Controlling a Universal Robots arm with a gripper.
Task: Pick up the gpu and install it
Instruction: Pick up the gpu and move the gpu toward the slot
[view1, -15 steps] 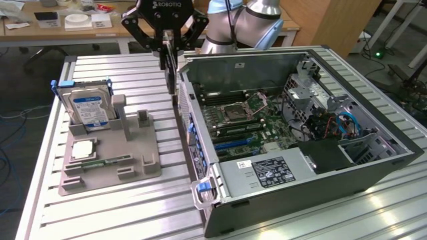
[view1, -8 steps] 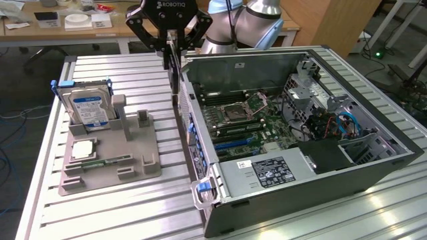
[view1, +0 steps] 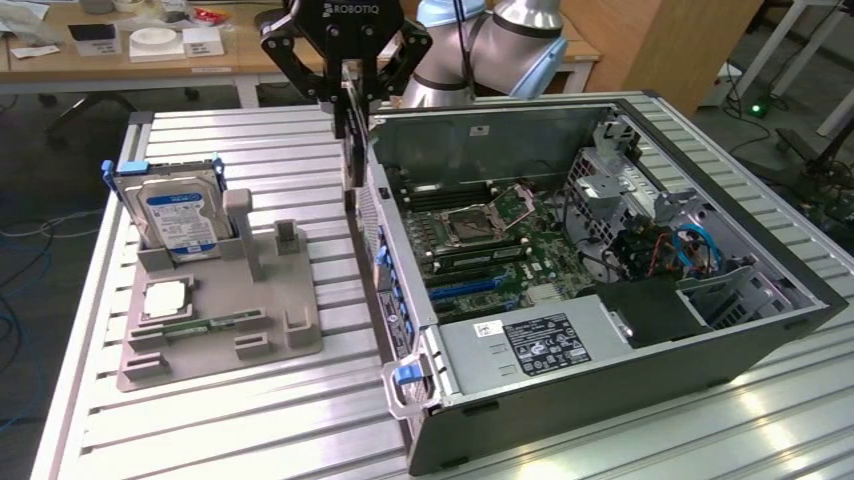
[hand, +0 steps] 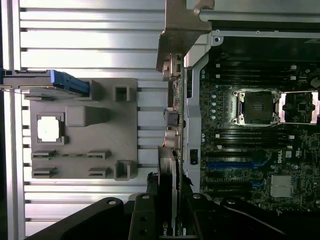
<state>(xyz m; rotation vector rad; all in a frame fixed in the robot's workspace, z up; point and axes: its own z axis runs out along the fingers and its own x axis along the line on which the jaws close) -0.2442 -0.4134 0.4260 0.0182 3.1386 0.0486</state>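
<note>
The end effector (view1: 354, 95) was clamped shut on the gpu (view1: 352, 140) as I watched from the remote station. It pinched the card by its upper edge, so the board hung straight down with its thin side toward the exterior camera. I judged the grip deliberate: held from the top, the card's lower edge stayed free and square to whatever lay beneath it.

The gpu hung in the air at the rear wall of the computer case (view1: 747, 330). That put it between the grey fixture (view1: 267, 310) on the exterior view's left and the motherboard (view1: 494, 240) on its right. It touched neither and was not seated in any slot.

The case lay on its side on the slatted counter (view1: 240, 150) with its panel off. To my eye that left the blue slots (view1: 467, 285) facing up for access from above. The fixture kept the other parts sorted, with the hard drive (view1: 180, 220) propped upright and the processor (view1: 167, 298) lying flat in its recess.

On the wrist view the gpu (hand: 167, 170) ran edge-on out from the end effector (hand: 167, 186). It looked thin, flat and dark, with a silvery metal strip at one end, and it lined up along the case wall beside the motherboard (hand: 250, 150).
</note>
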